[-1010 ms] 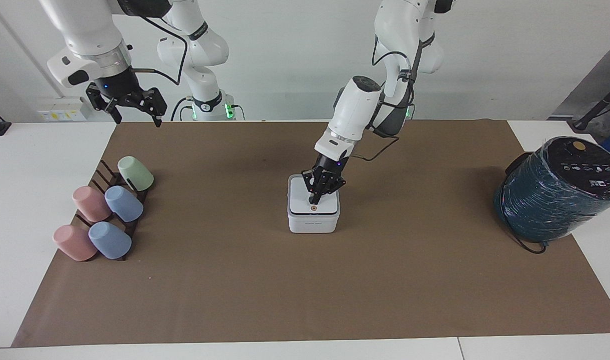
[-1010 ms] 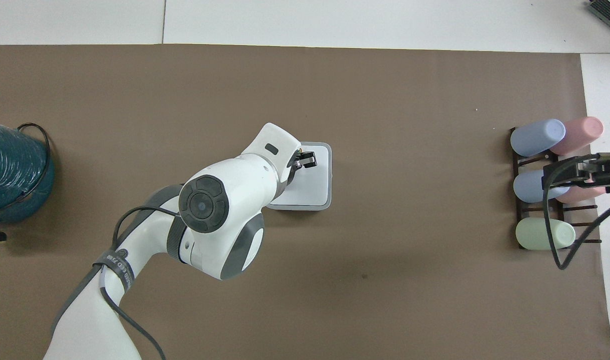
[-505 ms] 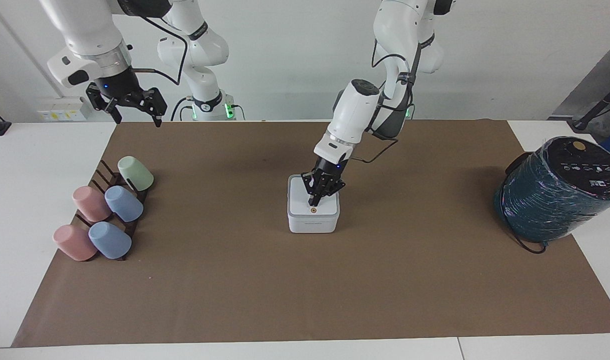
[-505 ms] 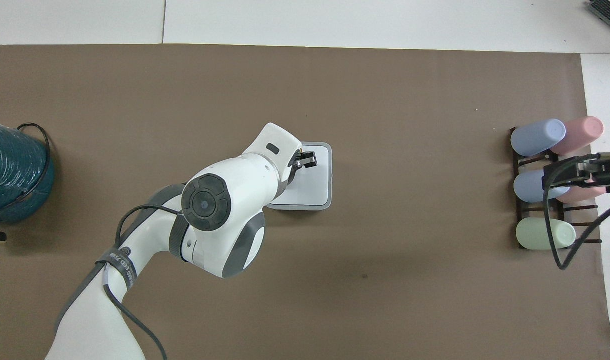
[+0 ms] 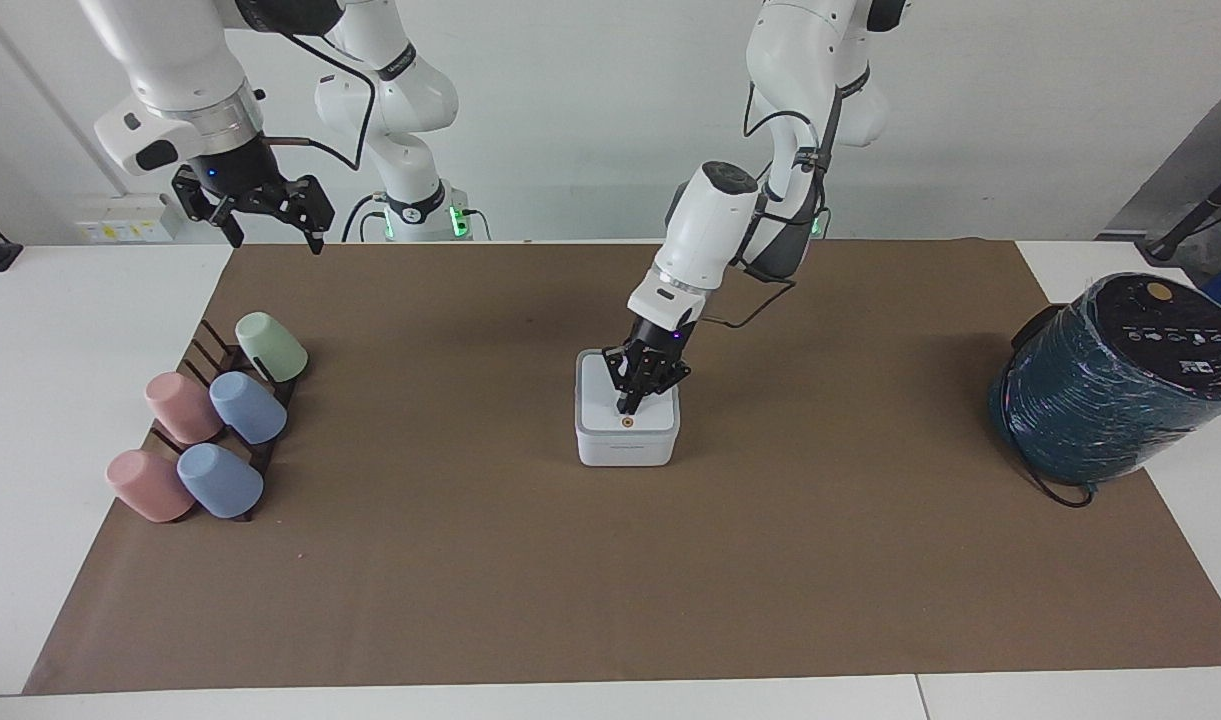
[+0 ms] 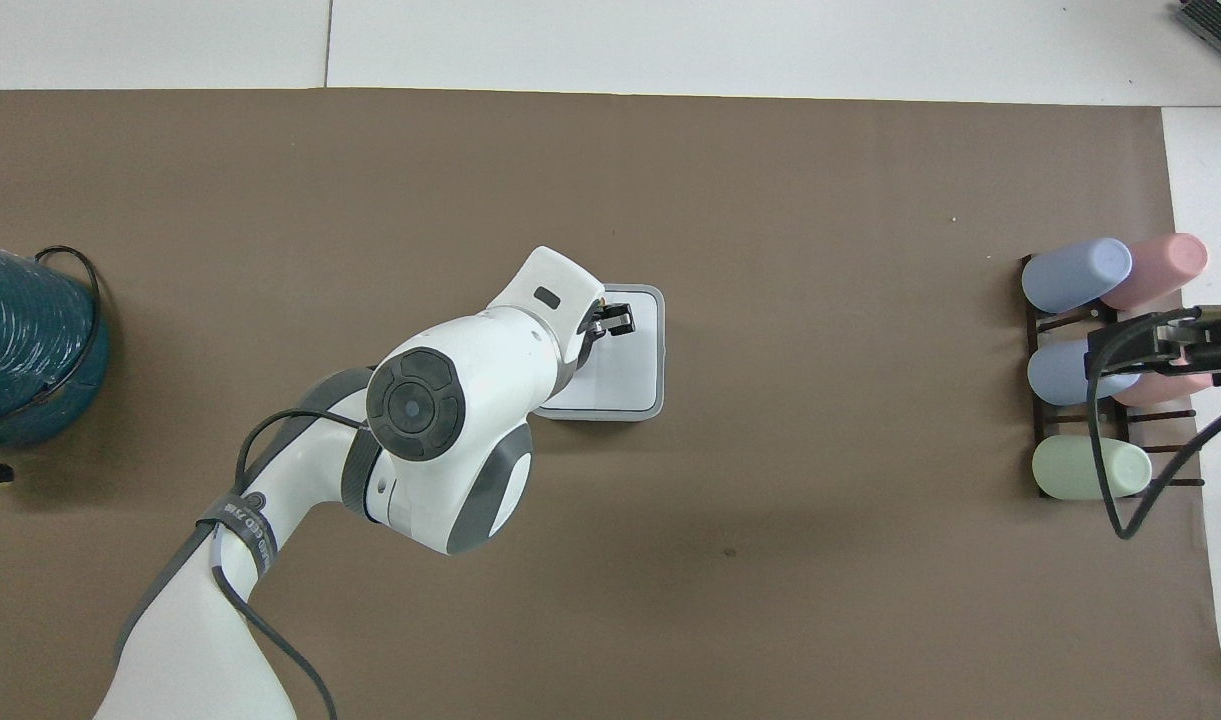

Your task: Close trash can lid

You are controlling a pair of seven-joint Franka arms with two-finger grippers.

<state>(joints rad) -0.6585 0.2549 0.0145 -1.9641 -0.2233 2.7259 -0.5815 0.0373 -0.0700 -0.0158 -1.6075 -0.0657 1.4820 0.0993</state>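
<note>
The small white trash can [image 5: 625, 450] stands in the middle of the brown mat. Its white lid [image 5: 602, 395] lies flat on the grey rim, with the orange dot [image 5: 627, 422] showing on top. My left gripper [image 5: 626, 404] points down with its fingers together, the tips resting on the lid just nearer the robots than the dot. In the overhead view the left arm covers part of the trash can [image 6: 635, 385], and the left gripper [image 6: 616, 320] shows over the lid. My right gripper [image 5: 270, 222] waits open in the air at the right arm's end.
A dark rack with several pastel cups [image 5: 210, 425] lies at the right arm's end of the brown mat [image 5: 610, 580]. A large dark teal wrapped cylinder [image 5: 1110, 385] with a black cable stands at the left arm's end.
The lid has settled flat onto the can's rim; the dark gap under it has closed. The left arm's wrist has tilted slightly more upright. The right arm has not moved.
</note>
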